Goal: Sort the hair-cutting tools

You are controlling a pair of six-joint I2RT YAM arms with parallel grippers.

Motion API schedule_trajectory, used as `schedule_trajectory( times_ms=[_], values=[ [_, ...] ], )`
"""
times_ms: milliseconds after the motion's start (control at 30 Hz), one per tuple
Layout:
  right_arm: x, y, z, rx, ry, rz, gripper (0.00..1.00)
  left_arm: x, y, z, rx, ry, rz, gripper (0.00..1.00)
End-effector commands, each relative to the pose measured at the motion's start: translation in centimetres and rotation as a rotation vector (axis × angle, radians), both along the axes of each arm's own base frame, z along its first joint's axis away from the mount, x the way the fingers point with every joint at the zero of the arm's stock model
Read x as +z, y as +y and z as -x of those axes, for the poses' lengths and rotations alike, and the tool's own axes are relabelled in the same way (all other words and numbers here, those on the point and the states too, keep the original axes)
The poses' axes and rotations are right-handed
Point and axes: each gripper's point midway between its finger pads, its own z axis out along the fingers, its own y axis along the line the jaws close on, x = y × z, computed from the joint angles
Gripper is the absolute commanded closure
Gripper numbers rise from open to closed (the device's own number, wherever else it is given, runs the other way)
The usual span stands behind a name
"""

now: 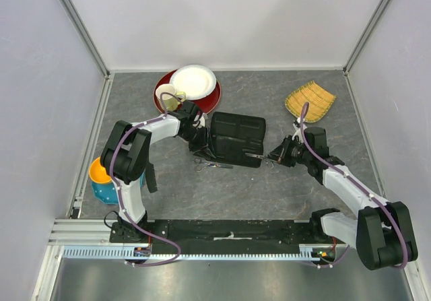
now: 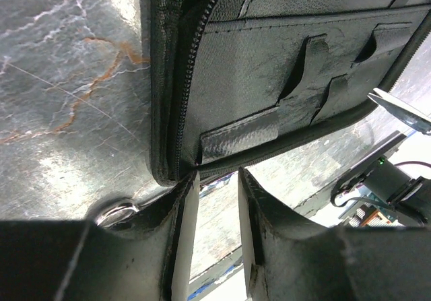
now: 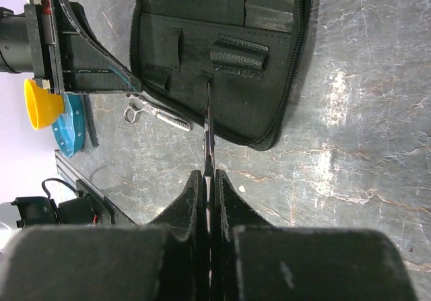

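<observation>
A black zip case lies open mid-table, its inner loops showing in the left wrist view and the right wrist view. My right gripper is shut on thin silver scissors, seen edge-on, with their tip at a strap inside the case. The blade tip also shows in the left wrist view. A second pair of silver scissors lies on the table just in front of the case, also seen in the right wrist view. My left gripper is open at the case's left edge. I cannot make out the combs.
A red plate with a white plate and a mug stands at the back. A yellow woven fan-shaped piece lies at the back right. A yellow bowl in a blue bowl sits at the left edge.
</observation>
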Motion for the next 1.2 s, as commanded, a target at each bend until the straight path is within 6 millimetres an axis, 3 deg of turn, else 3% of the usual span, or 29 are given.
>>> schedule_trajectory(
  times_ms=[0, 433, 1167],
  values=[
    [1.3, 1.0, -0.8, 0.057, -0.118, -0.089, 1.00, -4.2, 3.4, 0.7, -0.033, -0.011, -0.219, 0.62],
    [-0.6, 1.0, 0.2, 0.079, -0.099, -0.087, 1.00, -4.4, 3.4, 0.9, -0.038, -0.007, -0.237, 0.64],
    [-2.5, 1.1, 0.1, 0.098, -0.081, -0.075, 1.00, -4.6, 3.4, 1.1, -0.033, 0.005, -0.236, 0.67]
  ],
)
